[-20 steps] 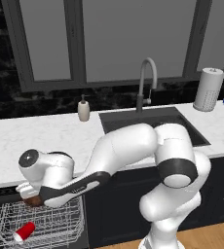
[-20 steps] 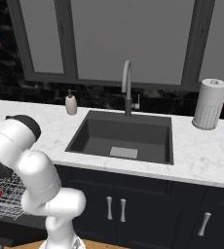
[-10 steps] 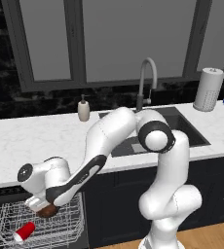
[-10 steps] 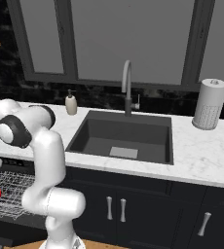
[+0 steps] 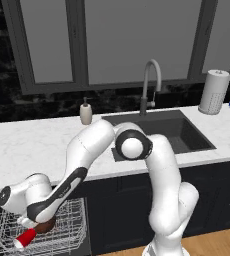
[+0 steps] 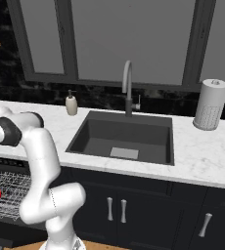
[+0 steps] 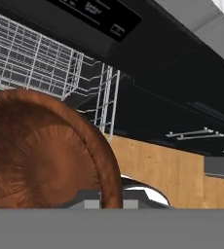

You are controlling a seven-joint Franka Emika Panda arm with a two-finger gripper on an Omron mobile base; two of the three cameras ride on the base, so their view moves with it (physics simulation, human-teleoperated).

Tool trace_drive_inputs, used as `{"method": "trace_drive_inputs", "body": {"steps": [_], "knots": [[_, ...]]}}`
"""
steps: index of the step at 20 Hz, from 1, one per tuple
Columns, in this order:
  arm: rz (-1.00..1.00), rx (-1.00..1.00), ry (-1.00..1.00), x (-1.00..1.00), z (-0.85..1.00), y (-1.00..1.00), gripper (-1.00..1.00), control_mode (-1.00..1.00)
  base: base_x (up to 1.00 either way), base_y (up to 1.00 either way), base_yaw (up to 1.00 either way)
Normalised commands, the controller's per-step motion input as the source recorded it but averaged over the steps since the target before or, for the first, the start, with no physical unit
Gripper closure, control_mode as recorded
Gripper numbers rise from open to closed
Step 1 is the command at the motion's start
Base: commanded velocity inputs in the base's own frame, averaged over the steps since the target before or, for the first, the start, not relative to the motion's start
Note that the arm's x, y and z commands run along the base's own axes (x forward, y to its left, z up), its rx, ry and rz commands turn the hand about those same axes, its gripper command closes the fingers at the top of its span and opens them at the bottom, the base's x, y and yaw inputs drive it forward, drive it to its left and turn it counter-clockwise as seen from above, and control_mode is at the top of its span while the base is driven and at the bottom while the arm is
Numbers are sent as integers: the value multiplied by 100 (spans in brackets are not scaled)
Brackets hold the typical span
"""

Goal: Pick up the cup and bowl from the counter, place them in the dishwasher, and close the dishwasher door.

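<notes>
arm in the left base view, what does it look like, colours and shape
The arm is built from glossy white rounded segments with dark grey bands and caps at the joints, one round cap having a pale centre. A dark strip runs along the forearm. No cables are visible. The gripper end is white.

The brown bowl [image 7: 41, 151] lay large and close from nine o'clock down to six, its glossy hollow facing the camera and its rim curving from the left edge over to the bottom centre. Behind it, towards eleven o'clock, stood the white wire rack [image 7: 46, 63] of the dishwasher [image 7: 148, 82]. A dark control strip [image 7: 99, 12] with small markings ran at twelve o'clock. A wooden floor [image 7: 158, 165] showed at four o'clock.
</notes>
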Motion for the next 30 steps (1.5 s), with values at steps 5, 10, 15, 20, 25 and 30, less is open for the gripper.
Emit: {"method": "trace_drive_inputs", "body": {"steps": [5, 10, 15, 20, 25, 30], "knots": [[-13, -16, 0, 15, -18, 8, 100, -100, 0, 0, 0], [-13, -3, -4, 18, -70, 0, 100, -100, 0, 0, 0], [-12, 0, -7, 20, -95, -1, 100, -100, 0, 0, 0], [-9, 0, -12, 48, -45, 0, 100, -100, 0, 0, 0], [-5, 0, -11, 44, -19, 0, 100, -100, 0, 0, 0], [-4, 0, -5, 13, -54, 0, 100, -100, 0, 0, 0]]}}
